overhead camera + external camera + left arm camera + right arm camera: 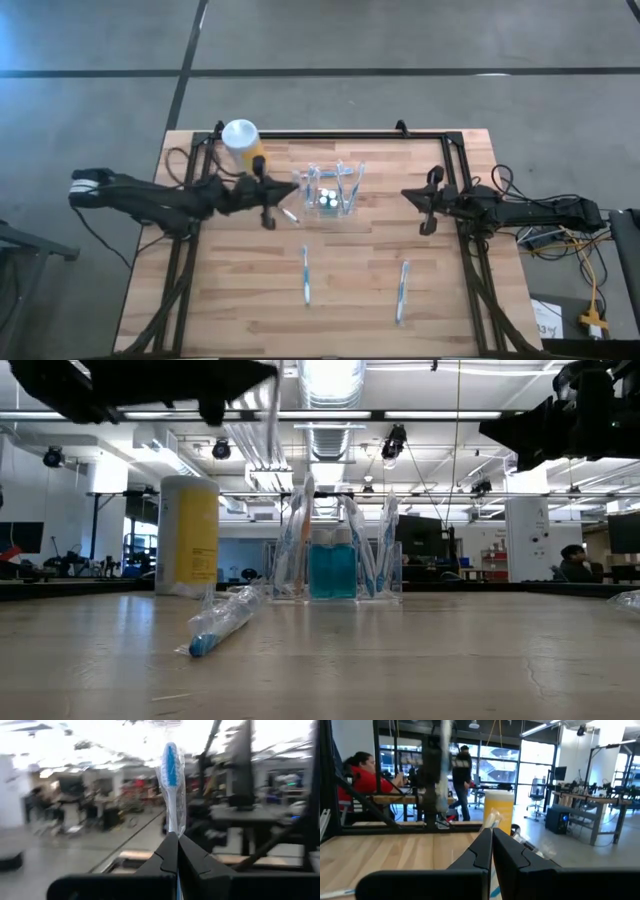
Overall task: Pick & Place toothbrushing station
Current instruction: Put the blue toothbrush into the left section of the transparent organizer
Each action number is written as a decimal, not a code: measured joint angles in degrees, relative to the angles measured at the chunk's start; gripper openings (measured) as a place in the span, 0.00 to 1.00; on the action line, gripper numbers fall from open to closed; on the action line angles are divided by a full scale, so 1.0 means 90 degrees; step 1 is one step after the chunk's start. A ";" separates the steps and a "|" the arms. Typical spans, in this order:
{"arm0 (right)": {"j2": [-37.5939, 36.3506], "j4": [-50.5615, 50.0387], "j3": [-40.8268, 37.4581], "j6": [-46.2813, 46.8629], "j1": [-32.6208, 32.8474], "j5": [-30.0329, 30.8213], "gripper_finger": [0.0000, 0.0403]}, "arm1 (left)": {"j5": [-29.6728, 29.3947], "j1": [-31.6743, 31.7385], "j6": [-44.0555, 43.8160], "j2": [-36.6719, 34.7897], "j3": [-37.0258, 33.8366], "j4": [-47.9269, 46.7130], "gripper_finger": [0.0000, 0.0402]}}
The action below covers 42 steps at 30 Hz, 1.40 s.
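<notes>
Writing and brands: none readable on any item; the yellow canister's side shows no legible label.

Toothbrushing station (332, 190): one. Clear plastic box-shaped holder, standing near the middle of the table's far edge, between the two arms. Several wrapped toothbrushes lean upright in it, possibly four, though the clear wrapping makes the count unsure. The low view shows a blue block (332, 571) at its centre.

Yellow canister (243, 141): one. Cylinder with a white lid, upright near the far edge, toward the far left corner, beside the station and apart from it.

Wrapped toothbrushes lying flat on the table (220, 320): four. One short-looking toothbrush (290, 215) lies just beside the station's near left corner; a second toothbrush (306, 275) lies at mid-table toward the near edge; a third toothbrush (402, 292) lies right of it, also toward the near edge, well apart from the station; a fourth lies just behind the station.

Left gripper (266, 203): one. Raised over the table to the left of the station, fingers pressed together on a held toothbrush (170, 785) in clear wrap, blue-and-white head pointing up in the left wrist view.

Right gripper (426, 208): one. Raised near the table's right edge, right of the station and apart from it, fingers (479, 851) together with nothing between them.

People: at least three in the room beyond the table, among them one seated, one standing.
</notes>
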 joint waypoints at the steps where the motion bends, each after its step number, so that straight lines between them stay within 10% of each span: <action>1: 0.0000 0.0025 0.0000 -0.0021 0.0000 0.0000 0.02 | -0.0186 0.0043 -0.0054 0.0211 -0.0016 0.0195 0.00; 16: 0.0005 0.0053 0.0000 -0.0130 0.0000 0.0000 0.02 | -0.1994 0.0122 -0.0576 0.2539 -0.0008 0.1638 0.00; 42: 0.0007 -0.0108 0.0000 -0.0016 0.0000 -0.0005 0.02 | -0.2523 0.0159 -0.1292 0.4328 0.0000 0.2092 0.00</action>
